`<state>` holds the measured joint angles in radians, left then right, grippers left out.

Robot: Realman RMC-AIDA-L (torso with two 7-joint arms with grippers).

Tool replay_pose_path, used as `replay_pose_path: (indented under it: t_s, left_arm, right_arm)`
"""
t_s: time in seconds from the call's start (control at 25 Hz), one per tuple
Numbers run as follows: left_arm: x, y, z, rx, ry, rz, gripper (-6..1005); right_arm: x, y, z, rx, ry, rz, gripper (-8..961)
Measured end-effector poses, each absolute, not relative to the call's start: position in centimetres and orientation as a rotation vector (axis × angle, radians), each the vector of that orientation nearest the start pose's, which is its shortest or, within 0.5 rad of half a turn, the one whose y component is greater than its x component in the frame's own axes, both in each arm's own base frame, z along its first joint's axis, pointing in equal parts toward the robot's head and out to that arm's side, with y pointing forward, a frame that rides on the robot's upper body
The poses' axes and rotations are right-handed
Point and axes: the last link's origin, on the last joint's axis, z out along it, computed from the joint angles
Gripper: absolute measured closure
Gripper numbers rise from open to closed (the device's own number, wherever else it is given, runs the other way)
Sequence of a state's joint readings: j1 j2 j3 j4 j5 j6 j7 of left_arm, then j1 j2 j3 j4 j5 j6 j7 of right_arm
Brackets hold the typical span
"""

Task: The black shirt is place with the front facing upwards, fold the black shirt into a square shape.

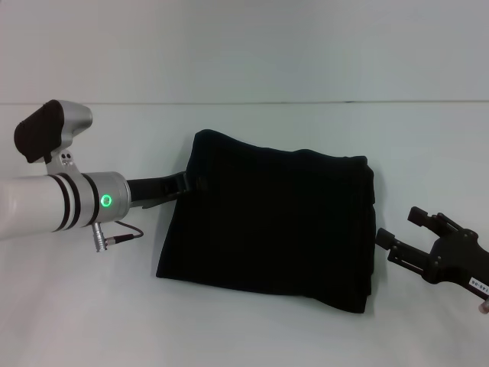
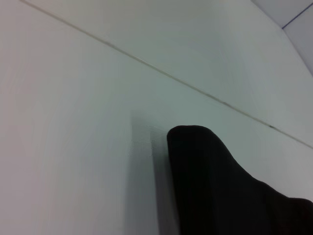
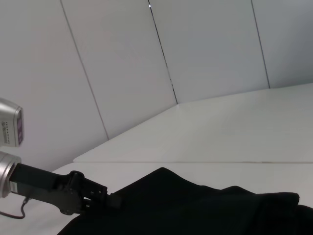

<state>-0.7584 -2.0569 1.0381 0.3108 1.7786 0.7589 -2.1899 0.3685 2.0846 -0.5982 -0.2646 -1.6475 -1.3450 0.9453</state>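
Observation:
The black shirt (image 1: 275, 222) lies folded into a rough rectangle in the middle of the white table (image 1: 252, 329). No lettering shows on it. Its far left corner (image 2: 195, 147) stands slightly raised. My left gripper (image 1: 182, 185) reaches in from the left and meets the shirt's left edge, where its tips blend into the dark cloth; the right wrist view shows it (image 3: 110, 198) at that same edge. My right gripper (image 1: 403, 227) hovers just off the shirt's right edge, open and holding nothing.
A thin cable (image 1: 122, 235) hangs under the left wrist. The table's back edge (image 1: 306, 102) meets a pale panelled wall (image 3: 205, 49). Bare white tabletop surrounds the shirt on all sides.

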Motion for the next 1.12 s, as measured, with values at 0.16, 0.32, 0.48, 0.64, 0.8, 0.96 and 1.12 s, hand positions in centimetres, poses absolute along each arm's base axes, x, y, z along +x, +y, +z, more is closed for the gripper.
replay_pose_path:
  t_s: [0.16, 0.32, 0.48, 0.64, 0.8, 0.96, 1.12]
  left_arm:
    - [-26.7, 41.1, -6.0, -1.985, -1.701, -0.554, 674]
    - [-27.3, 40.9, -5.7, -1.916, -1.767, -0.619, 828]
    - [-28.8, 39.5, -5.4, -1.787, -1.897, -0.747, 894]
    - [-30.3, 37.4, -5.2, -1.628, -2.030, -0.936, 941]
    - [-31.0, 36.1, -5.3, -1.525, -2.093, -1.040, 934]
    - [-30.9, 35.8, -5.5, -1.538, -2.092, -1.051, 926]
    - [-30.9, 35.8, -5.3, -1.603, -2.021, -1.040, 919]
  right_arm:
    - [33.1, 28.5, -3.2, -2.227, 0.790, 0.845, 29]
    - [32.9, 28.7, -3.2, -2.230, 0.784, 0.847, 29]
    - [32.8, 29.0, -3.1, -2.228, 0.781, 0.849, 29]
    - [32.7, 29.1, -3.0, -2.221, 0.775, 0.853, 29]
    - [32.5, 29.4, -3.0, -2.225, 0.765, 0.857, 29]
    - [32.2, 29.7, -3.1, -2.237, 0.754, 0.859, 29]
    - [32.0, 29.7, -3.2, -2.244, 0.754, 0.859, 29]
